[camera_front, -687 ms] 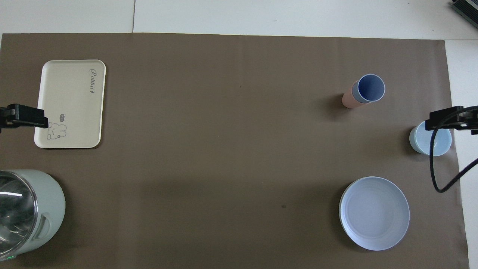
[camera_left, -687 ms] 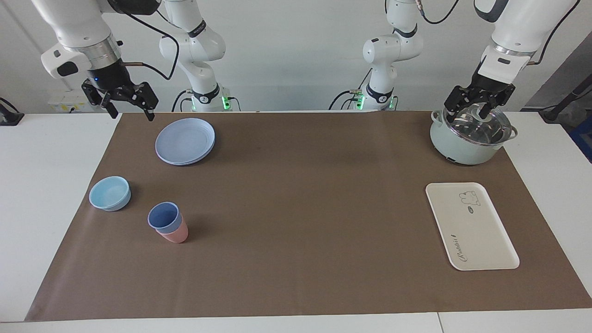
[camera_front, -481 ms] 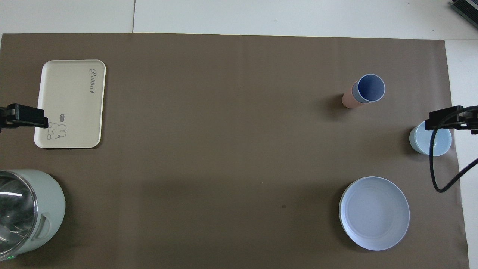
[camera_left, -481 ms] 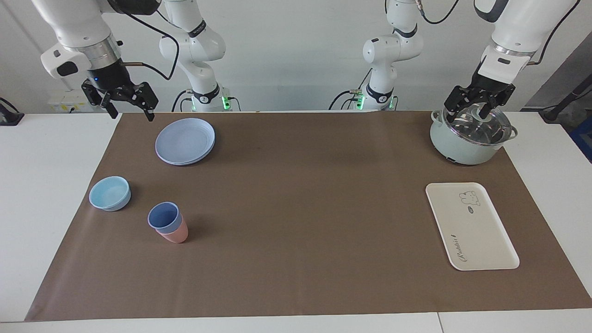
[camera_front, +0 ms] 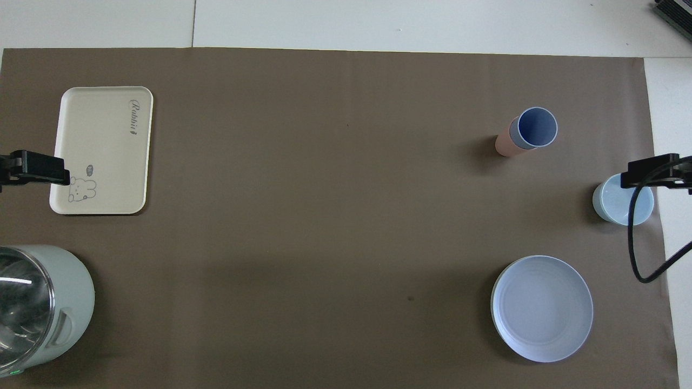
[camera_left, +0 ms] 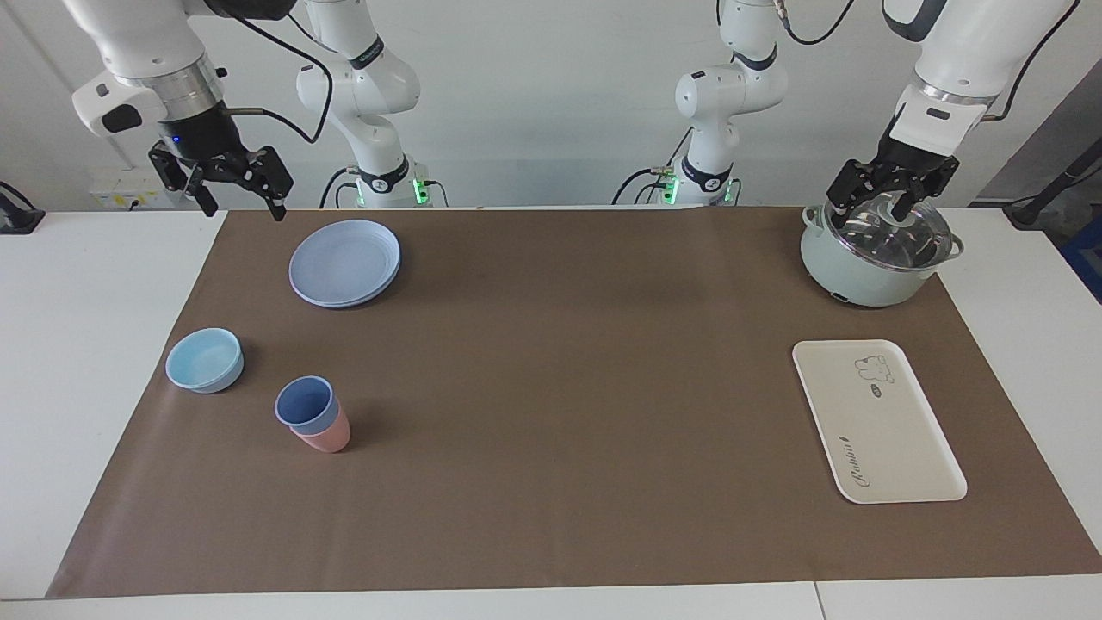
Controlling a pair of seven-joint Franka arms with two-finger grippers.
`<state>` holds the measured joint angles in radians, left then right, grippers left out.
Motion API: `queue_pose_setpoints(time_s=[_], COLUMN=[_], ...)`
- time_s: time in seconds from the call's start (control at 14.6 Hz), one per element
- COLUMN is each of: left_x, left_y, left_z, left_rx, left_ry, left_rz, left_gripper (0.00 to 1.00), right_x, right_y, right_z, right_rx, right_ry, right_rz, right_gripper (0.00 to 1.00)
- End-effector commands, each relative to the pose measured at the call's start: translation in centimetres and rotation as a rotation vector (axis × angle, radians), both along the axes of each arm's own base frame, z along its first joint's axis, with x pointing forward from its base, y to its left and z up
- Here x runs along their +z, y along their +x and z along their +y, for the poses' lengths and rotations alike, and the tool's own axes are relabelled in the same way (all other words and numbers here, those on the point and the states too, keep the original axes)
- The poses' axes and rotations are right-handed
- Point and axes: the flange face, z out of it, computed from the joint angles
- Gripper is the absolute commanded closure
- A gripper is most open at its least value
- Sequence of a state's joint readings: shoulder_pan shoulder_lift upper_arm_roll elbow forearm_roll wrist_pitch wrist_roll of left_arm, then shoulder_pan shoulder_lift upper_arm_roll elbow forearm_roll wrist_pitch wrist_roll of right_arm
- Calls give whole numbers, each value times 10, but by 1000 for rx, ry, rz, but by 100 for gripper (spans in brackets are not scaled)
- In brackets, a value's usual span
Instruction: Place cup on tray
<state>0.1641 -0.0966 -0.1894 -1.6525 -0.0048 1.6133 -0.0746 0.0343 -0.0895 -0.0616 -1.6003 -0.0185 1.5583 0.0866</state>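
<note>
Motion is confined to the right arm. Its hand [camera_left: 239, 196] has lifted a little from where it hung half a second ago. It hangs high by the brown mat's side edge, fingers spread wide and holding nothing.

Clock directions below are read in the overhead view from the mat's middle.

Nearest the robots, the pot [camera_left: 861, 267] sits at eight o'clock. The left hand [camera_left: 871, 200] waits over the tray, unmoved, its fingers apart and empty. The plate [camera_left: 344, 261] lies at four o'clock.

Farther out, the bowl [camera_left: 204, 360] sits at three o'clock. From overhead the right hand's tip overlaps the bowl, but the facing view shows the hand well above it.

The tray [camera_left: 895, 448] lies bare at ten o'clock.

Farthest from the robots, at two o'clock, the cup [camera_left: 304, 403] stands upright, nested in a pink cup [camera_left: 325, 437]. It has not stirred, and it is well apart from the tray.

The small rise suggests the right arm is only beginning its approach, so nothing of the task is done yet. Since the cup sits inside the pink one, a lift may drag both up together.
</note>
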Motion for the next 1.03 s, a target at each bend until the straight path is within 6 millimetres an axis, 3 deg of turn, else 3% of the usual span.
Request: queue_pose_setpoints(time_s=[0.0,0.21,0.34,0.55,0.76,0.89,0.96], left_x=[1,1,0,0,1,0,0], left_y=[-4,-4,-4,-4,-4,-4,-4], left_z=[2,2,1,1,1,1,1], left_rx=[4,4,3,1,1,1,1], left_ry=[-7,-7,-7,-7,-7,-7,-7], left_rz=[7,6,7,7,6,7,7], left_gripper=[0,0,0,0,0,0,0], right_x=[-2,-13,-33,-62,-113,-141,-166], right_y=[-7,5,23,37,62,73,79], right_z=[-1,-11,-43,-69,-104,-111,-122], right_rx=[28,165,310,524,706,779,806], right_ry=[14,4,48,67,145,163,208], right_rz=[-3,-58,-120,-219,-306,-308,-325], right_gripper=[0,0,0,0,0,0,0])
